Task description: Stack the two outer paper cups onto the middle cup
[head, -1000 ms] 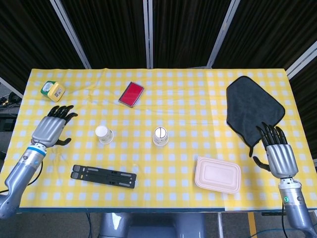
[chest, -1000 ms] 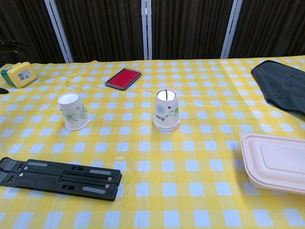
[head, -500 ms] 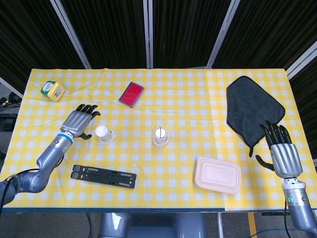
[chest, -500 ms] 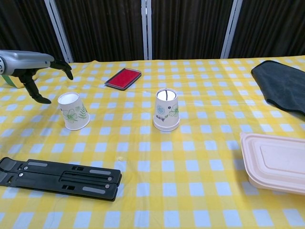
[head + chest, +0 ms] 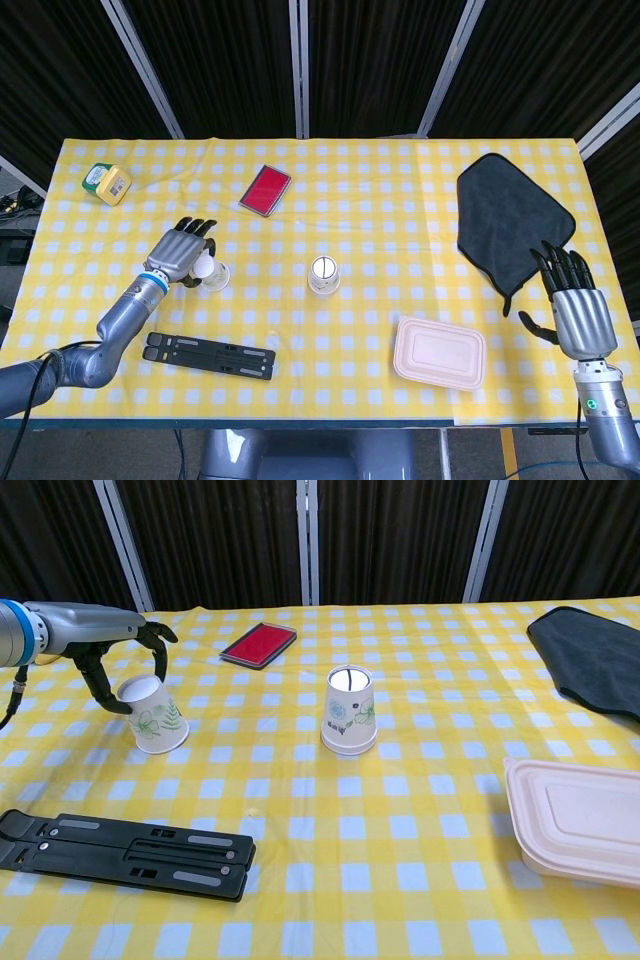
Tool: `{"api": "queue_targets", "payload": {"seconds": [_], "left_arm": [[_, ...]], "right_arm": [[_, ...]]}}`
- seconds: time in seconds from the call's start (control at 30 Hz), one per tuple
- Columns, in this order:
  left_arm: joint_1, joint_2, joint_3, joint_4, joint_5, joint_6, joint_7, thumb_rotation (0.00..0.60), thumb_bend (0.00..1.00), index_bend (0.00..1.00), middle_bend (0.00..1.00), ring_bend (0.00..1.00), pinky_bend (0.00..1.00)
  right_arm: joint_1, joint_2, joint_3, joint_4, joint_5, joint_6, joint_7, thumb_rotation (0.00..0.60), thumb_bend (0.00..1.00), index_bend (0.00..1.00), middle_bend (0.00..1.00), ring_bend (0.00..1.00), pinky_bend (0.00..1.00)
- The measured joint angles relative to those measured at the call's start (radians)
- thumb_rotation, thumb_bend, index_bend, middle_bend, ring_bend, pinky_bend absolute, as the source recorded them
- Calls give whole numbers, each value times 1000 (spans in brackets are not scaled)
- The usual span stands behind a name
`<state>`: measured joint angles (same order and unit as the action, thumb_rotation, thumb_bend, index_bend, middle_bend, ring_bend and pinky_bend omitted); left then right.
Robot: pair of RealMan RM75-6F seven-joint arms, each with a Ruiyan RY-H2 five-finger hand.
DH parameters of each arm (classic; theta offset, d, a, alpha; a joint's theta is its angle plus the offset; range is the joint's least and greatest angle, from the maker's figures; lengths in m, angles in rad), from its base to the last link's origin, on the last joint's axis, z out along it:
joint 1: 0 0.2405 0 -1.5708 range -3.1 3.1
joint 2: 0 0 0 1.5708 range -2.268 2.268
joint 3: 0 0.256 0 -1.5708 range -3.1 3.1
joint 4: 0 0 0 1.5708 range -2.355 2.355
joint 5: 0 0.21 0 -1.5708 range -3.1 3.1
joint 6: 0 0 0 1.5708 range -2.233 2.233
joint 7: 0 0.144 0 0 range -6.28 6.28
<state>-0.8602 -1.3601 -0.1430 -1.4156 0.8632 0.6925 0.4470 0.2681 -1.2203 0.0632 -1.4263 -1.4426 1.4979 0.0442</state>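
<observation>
Currently the left hand (image 5: pixel 120 650) has its fingers around the left paper cup (image 5: pixel 153 713); closing carelessly could crush or topple it.

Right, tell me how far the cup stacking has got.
Not done yet: two cups still stand apart, and the middle cup has a doubled rim at its base, so one may already sit on it. In hand: the left hand has its fingers around the left cup, not yet lifted; grip unclear. Left: stacking it. The right hand lies open, idle.
</observation>
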Motion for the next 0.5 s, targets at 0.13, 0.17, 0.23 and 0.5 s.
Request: {"api": "queue_targets", "payload": {"seconds": [0.13, 0.17, 0.23, 0.5], "left_arm": [[0, 14, 3, -20, 6, 21, -10, 600, 310, 471, 0, 0, 0], [1, 21, 2, -29, 11, 28, -14, 600, 310, 468, 0, 0, 0], [1, 34, -1, -45, 19, 40, -20, 600, 310, 467, 0, 0, 0], [-14, 86, -61, -150, 92, 126, -53, 600, 310, 458, 0, 0, 0]], "right_arm": [[-6, 2, 9, -1, -2, -1, 5, 600, 124, 20, 0, 0, 0], [-6, 2, 11, -1, -3, -2, 5, 600, 124, 20, 0, 0, 0], [-8, 2, 14, 0, -5, -7, 5, 600, 125, 21, 0, 0, 0], [-16, 4, 27, -4, -13, -5, 5, 600, 124, 23, 0, 0, 0]]}}
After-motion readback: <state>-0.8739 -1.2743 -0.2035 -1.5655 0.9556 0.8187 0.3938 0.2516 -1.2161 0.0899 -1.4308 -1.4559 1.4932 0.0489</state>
